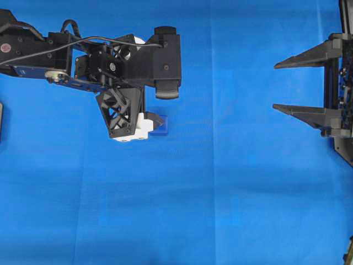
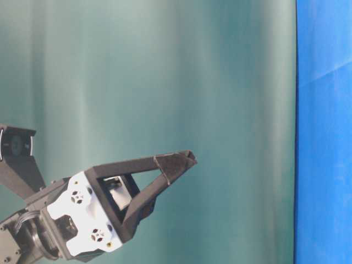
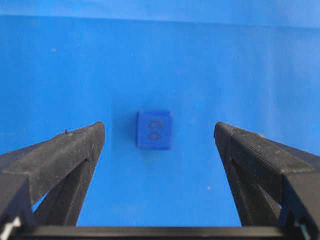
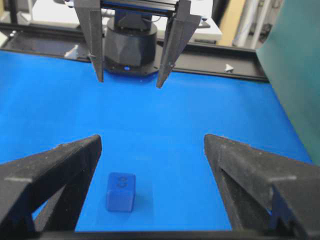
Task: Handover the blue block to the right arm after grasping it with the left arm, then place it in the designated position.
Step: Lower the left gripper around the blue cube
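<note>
The blue block (image 3: pixel 154 129), a small dark-blue cube with rounded edges and a faint mark on its top face, is lying on the blue cloth (image 1: pixel 231 210) toward its middle, untouched below the spread fingers of the left gripper (image 3: pixel 159 137); the right gripper (image 1: pixel 278 86) is waiting spread apart near the cloth's right edge

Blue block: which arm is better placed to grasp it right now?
Left. The left pincer is open, with the blue block lying below its fingers. The right pincer, also open, sits far off to the side.
</note>
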{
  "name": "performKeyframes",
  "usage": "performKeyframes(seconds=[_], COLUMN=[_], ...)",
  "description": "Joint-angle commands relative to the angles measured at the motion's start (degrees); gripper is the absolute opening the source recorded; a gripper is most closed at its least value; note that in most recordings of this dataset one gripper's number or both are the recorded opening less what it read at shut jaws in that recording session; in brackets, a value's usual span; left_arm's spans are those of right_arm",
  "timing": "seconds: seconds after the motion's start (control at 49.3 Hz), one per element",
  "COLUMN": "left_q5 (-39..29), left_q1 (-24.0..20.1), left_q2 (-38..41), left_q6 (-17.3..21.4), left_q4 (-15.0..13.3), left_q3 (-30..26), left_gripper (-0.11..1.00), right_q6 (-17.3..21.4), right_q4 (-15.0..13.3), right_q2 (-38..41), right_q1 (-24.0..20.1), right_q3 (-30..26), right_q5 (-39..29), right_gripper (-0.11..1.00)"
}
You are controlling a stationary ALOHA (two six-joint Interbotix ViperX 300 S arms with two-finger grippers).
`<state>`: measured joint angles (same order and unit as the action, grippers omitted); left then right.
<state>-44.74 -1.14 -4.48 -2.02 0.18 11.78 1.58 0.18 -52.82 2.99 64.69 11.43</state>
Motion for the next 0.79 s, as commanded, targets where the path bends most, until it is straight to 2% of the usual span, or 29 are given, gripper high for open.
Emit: performKeyframes(seconds=[0.0,0.77], left_q5=[1.0,20.3], left_q1=[0.2,-0.1], left_q2=[-0.9,9.2], left_q6=[-0.1,-0.1], left_q4=[0.2,0.2], left_q3=[-0.4,11.2], left_gripper=[0.93,0.93], right_q6=[0.1,0.1], right_q4=[0.2,0.2], right_q2=[0.4,1.5], right_q1=[0.1,0.1], right_q3=[-1.7,-1.6], right_q5=[0.3,0.3], right_gripper=[0.97,0.97])
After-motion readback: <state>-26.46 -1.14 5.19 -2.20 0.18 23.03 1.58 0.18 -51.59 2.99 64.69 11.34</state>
